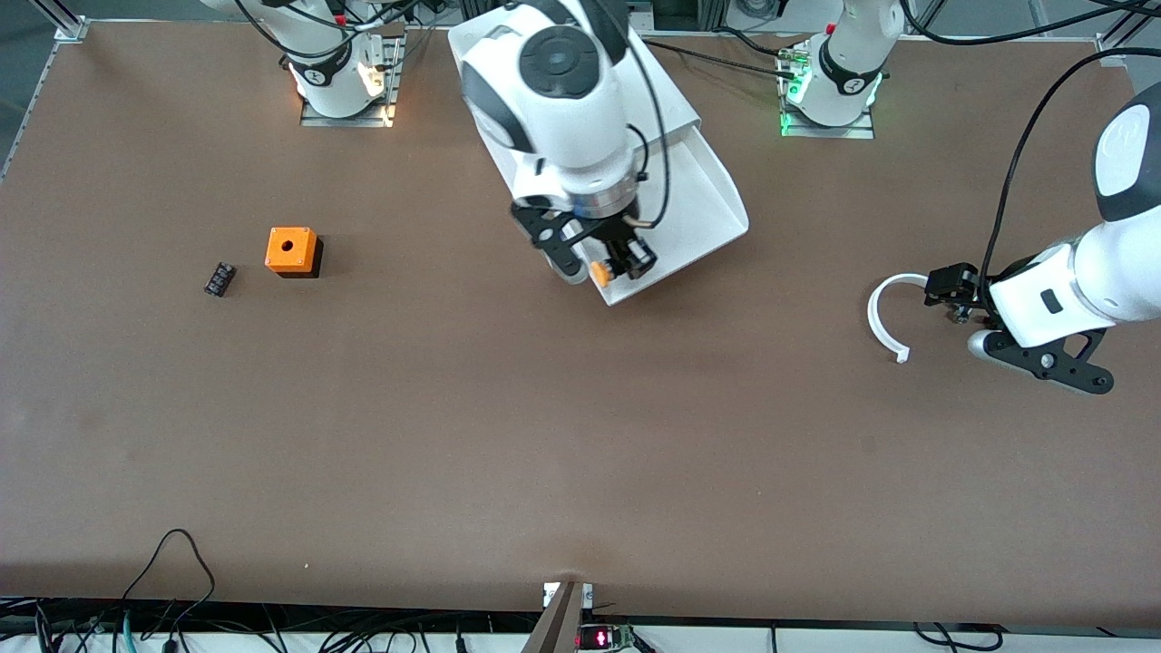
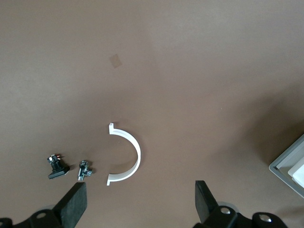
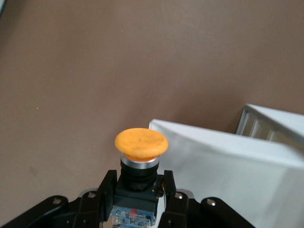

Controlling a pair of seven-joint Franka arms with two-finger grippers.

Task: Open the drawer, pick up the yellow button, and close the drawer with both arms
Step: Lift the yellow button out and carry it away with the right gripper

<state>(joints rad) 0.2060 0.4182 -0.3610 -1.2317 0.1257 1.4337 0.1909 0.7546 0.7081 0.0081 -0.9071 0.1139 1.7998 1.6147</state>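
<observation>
Right claw [image 1: 609,265]: up in the air over the front edge of the open drawer [image 1: 703,204], fingers clamped on the black body of the button [image 1: 600,270]. The orange cap points away from the wrist; in the right wrist view a silver ring shows under the cap and a finger [image 3: 107,190] presses on each side of the body. Button [image 3: 140,156]: held clear of the drawer, not touching it.

Drawer: white tray pulled out of a white cabinet [image 1: 671,95] that stands between the two arm bases, its mouth turned toward the front camera. The right arm [image 1: 553,91] hangs over cabinet and drawer and hides much of both. A white drawer corner [image 3: 223,166] shows just beside the button in the right wrist view.

Left claw [image 1: 954,299]: high over the table [image 1: 544,435], toward the left arm's end from the drawer, fingers apart and holding nothing. A white half-ring [image 1: 884,317] lies on the table below it; in the left wrist view the half-ring [image 2: 127,154] sits ahead of the parted fingers [image 2: 76,204], with two small dark metal parts [image 2: 69,168] close by.

Orange cube [image 1: 292,250] with a round hole: on the table, well apart from the drawer, toward the right arm's end. Small black part [image 1: 219,278]: near the cube, slightly nearer the front camera.
</observation>
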